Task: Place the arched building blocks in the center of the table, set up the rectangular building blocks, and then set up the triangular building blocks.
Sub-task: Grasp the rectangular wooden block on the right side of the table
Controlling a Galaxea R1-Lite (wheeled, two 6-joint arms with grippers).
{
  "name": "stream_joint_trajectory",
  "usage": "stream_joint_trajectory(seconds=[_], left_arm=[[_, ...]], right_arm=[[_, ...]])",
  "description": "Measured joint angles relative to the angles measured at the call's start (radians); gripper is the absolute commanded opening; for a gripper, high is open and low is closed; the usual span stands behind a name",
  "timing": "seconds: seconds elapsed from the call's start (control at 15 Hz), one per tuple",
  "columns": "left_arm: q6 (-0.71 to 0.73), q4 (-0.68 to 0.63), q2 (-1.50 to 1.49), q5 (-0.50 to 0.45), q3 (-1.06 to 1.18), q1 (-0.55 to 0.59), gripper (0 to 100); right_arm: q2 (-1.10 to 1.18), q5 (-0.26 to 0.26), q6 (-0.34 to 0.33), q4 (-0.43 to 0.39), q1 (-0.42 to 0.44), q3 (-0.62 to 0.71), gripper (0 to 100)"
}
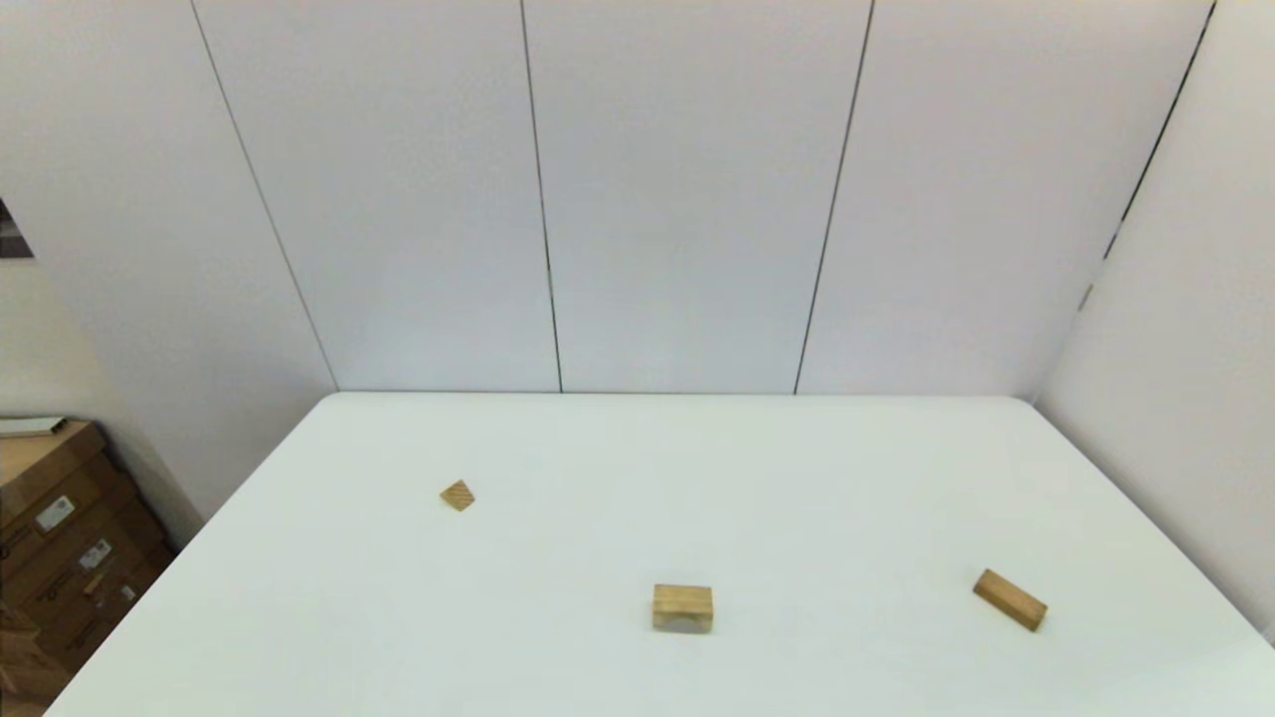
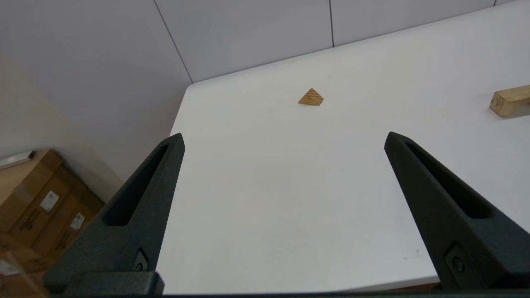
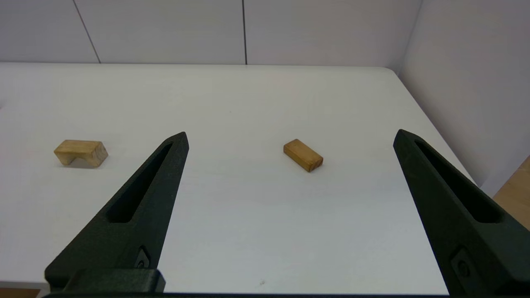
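Three wooden blocks lie apart on the white table (image 1: pixel 637 468). The arched block (image 1: pixel 682 607) stands near the front middle; the right wrist view shows its cut-out facing down (image 3: pixel 80 152). The rectangular block (image 1: pixel 1009 599) lies flat at the front right, also in the right wrist view (image 3: pixel 303 155). The small striped triangular block (image 1: pixel 457 495) rests at the left, farther back, and shows in the left wrist view (image 2: pixel 311 97). My left gripper (image 2: pixel 283 138) is open, held back from the triangular block. My right gripper (image 3: pixel 290 136) is open, short of the rectangular block. Neither arm shows in the head view.
White wall panels close the table's far side and right side. Cardboard boxes (image 1: pixel 60 528) stand on the floor beyond the table's left edge. An end of the arched block (image 2: pixel 510 101) shows in the left wrist view.
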Motion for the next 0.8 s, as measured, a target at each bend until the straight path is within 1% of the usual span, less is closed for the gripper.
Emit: stream_joint_trajectory(seconds=[0.2, 0.33, 0.47, 0.67, 0.8], left_arm=[[-0.001, -0.094, -0.001, -0.005, 0.061, 0.000, 100], [-0.011, -0.101, -0.001, -0.004, 0.071, 0.000, 100], [-0.061, -0.099, -0.001, 0.000, 0.075, 0.000, 100], [-0.190, -0.098, -0.001, 0.064, 0.076, 0.000, 100], [-0.203, -0.100, -0.001, 0.069, 0.076, 0.000, 100]], right_arm=[[0.000, 0.000, 0.000, 0.000, 0.000, 0.000, 100], [0.000, 0.000, 0.000, 0.000, 0.000, 0.000, 100], [0.000, 0.000, 0.000, 0.000, 0.000, 0.000, 100], [0.000, 0.000, 0.000, 0.000, 0.000, 0.000, 100], [0.000, 0.000, 0.000, 0.000, 0.000, 0.000, 100]])
